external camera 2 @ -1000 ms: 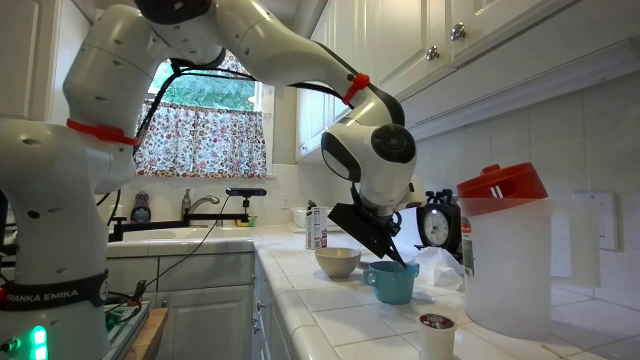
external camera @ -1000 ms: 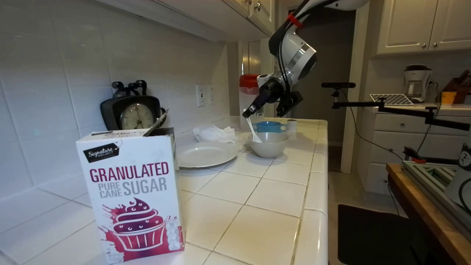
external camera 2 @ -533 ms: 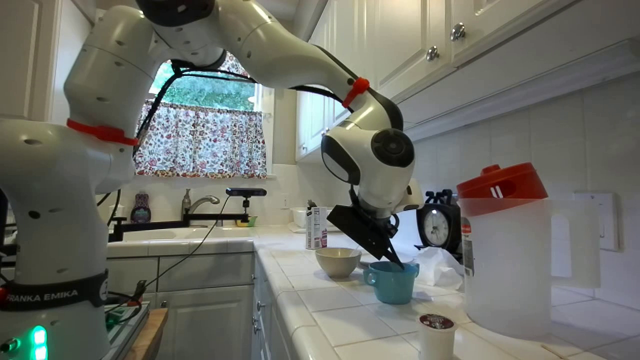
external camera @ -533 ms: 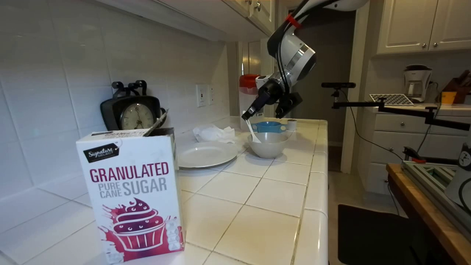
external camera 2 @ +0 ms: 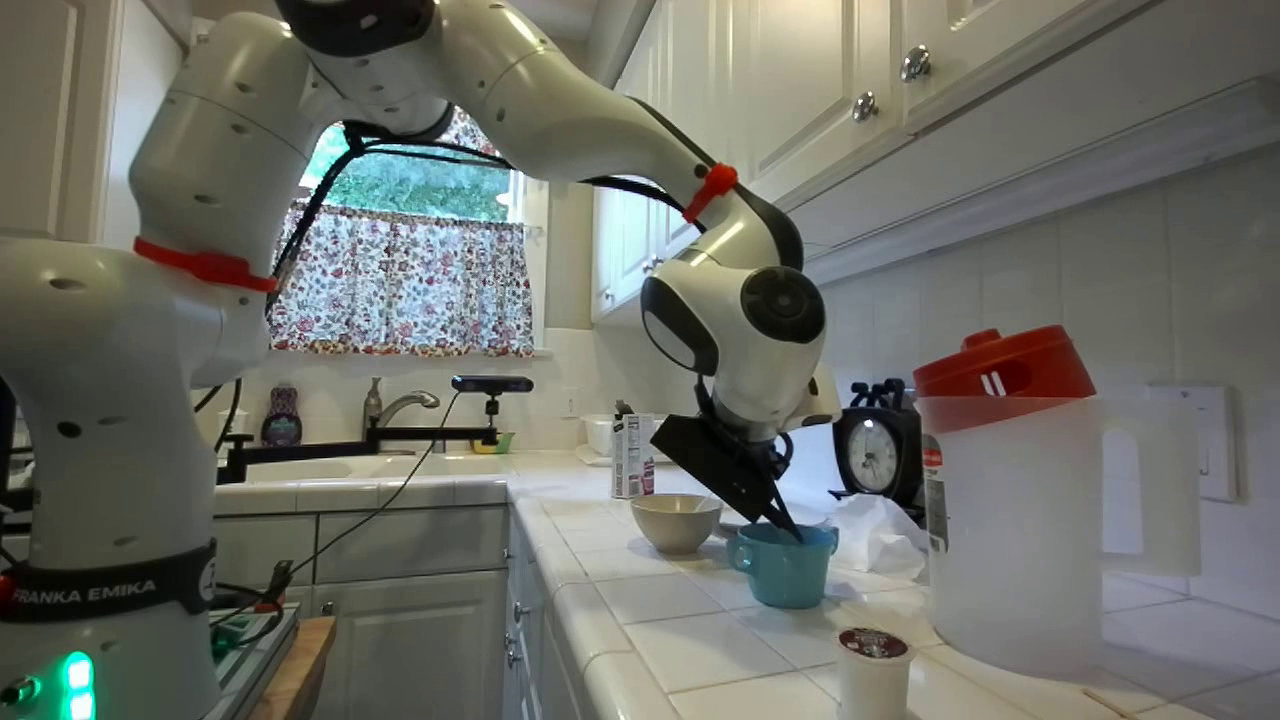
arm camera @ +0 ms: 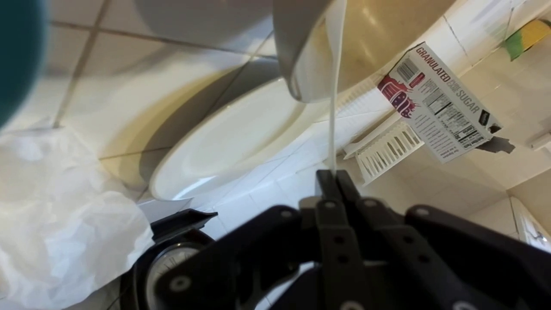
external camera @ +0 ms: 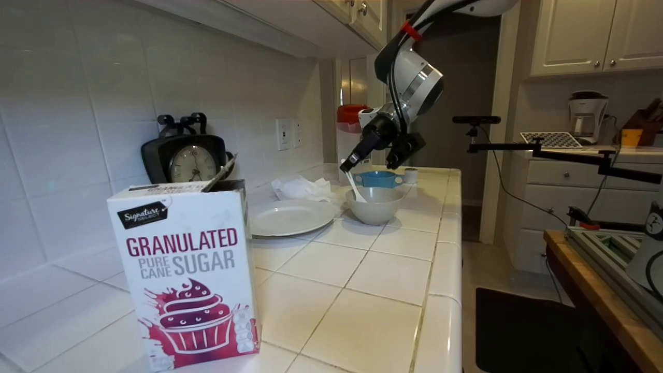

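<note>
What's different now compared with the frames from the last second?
The fingers have dipped slightly, with the white utensil they hold, and the bowl has slid slightly toward the plate. Nothing was newly gripped or released. The blue cup, sugar box and plate stayed put.

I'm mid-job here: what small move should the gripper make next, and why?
Probably ease the black two-finger gripper, jaws shut, slightly toward the middle of the round pale bowl: it clamps the long, thin white utensil, whose lower end sits inside the bowl, off-centre, so shifting may centre it.
</note>
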Controlling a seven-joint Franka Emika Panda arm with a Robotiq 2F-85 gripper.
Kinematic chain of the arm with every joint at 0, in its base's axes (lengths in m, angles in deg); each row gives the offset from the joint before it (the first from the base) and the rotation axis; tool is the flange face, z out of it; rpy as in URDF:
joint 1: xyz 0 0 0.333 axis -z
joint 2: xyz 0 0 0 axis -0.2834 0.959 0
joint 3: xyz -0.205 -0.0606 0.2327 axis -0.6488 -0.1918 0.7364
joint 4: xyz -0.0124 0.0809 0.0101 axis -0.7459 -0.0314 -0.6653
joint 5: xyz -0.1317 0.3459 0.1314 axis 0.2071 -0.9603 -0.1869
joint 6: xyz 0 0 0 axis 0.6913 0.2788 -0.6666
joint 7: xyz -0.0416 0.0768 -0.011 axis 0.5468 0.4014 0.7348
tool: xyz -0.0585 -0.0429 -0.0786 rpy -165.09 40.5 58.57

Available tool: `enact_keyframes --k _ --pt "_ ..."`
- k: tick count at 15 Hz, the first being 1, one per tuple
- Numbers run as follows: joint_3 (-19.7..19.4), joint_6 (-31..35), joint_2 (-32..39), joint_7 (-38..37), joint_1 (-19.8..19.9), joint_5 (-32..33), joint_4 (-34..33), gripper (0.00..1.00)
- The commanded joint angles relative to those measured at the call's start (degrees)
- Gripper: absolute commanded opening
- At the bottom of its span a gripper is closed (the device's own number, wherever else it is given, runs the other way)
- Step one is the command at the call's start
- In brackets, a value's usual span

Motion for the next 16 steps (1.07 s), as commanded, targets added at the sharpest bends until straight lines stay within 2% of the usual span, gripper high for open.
enact_keyframes --k 1,16 --pt "0.1 -0.7 0.2 2.4 0.0 0.5 0.7 0.01" --pt "0.1 -5.2 1.4 4.2 0.4 0.1 1.6 0.01"
